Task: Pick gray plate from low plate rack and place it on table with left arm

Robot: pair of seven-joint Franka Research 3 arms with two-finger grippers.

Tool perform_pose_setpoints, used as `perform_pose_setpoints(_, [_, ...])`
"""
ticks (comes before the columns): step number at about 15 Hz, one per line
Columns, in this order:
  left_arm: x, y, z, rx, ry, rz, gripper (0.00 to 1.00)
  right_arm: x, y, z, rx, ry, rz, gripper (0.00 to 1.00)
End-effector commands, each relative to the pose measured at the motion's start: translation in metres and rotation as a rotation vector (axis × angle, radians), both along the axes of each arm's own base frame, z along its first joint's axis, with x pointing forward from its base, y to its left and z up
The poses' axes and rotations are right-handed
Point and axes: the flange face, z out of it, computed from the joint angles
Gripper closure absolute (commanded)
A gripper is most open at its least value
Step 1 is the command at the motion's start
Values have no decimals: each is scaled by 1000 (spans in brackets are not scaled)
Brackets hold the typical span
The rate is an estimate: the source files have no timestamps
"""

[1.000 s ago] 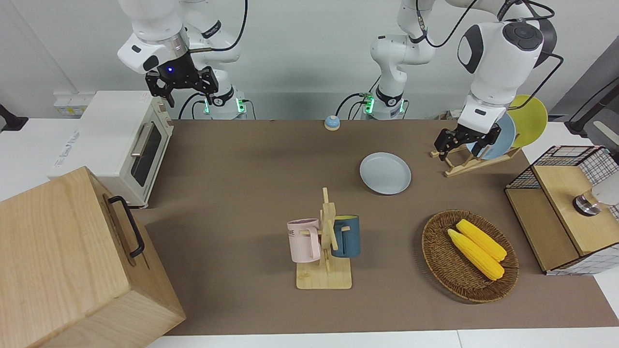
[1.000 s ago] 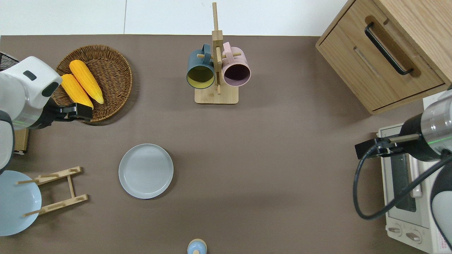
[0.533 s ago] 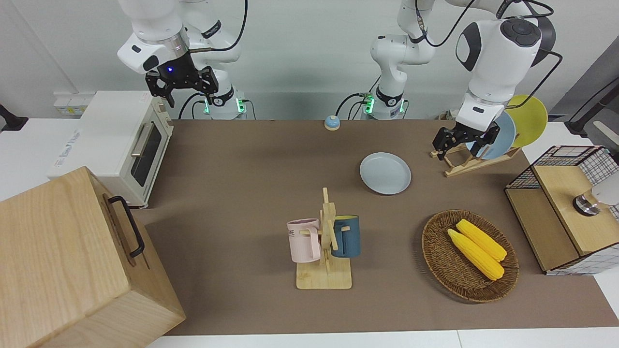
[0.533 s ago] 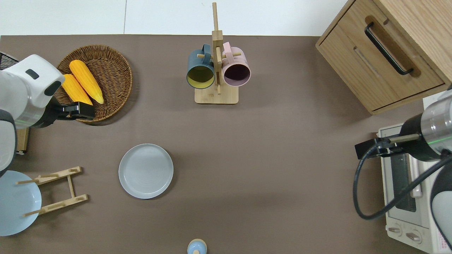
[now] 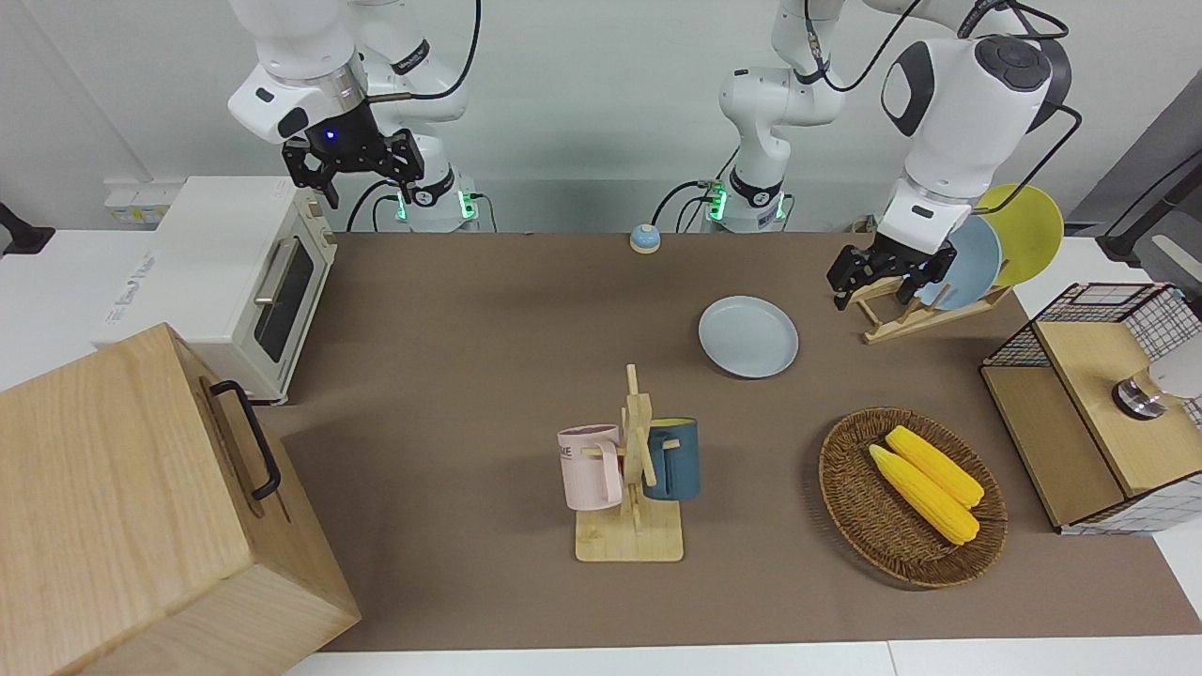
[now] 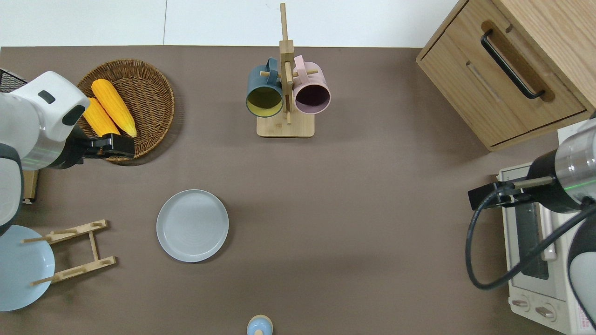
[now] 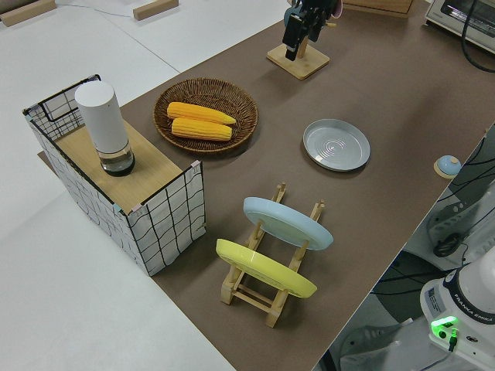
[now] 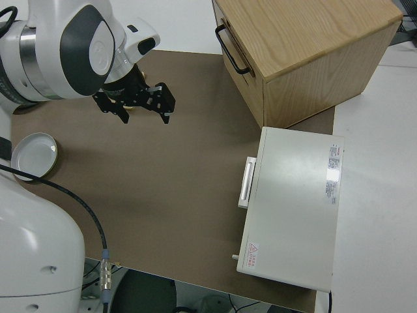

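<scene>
The gray plate (image 5: 748, 336) (image 6: 192, 225) (image 7: 336, 144) lies flat on the brown table (image 5: 488, 376), between the mug stand and the low plate rack (image 5: 903, 317) (image 6: 74, 251) (image 7: 271, 287). My left gripper (image 5: 878, 284) (image 6: 115, 144) hangs in the air, open and empty. In the overhead view it is over the wicker basket's rim on the side nearest the robots, apart from the plate. The right arm is parked, its gripper (image 5: 362, 188) open.
The rack holds a light-blue plate (image 5: 967, 263) (image 7: 288, 223) and a yellow plate (image 5: 1031, 230) (image 7: 265, 268). The wicker basket (image 6: 153, 100) holds two corn cobs. There are also a mug stand (image 5: 631, 540) with two mugs, a wire crate (image 5: 1094, 413), a toaster oven (image 5: 225, 282), a wooden cabinet (image 5: 141, 516) and a small bell (image 5: 644, 238).
The left gripper has drifted away from the rack toward the right arm's end of the table. The gray plate has stayed put on the table, and the right arm has not moved.
</scene>
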Motion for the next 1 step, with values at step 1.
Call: perform_pose_setpoints(1, [2,-1,0,-7,-5,11,0,-3,-3,4,2,5,-3,11])
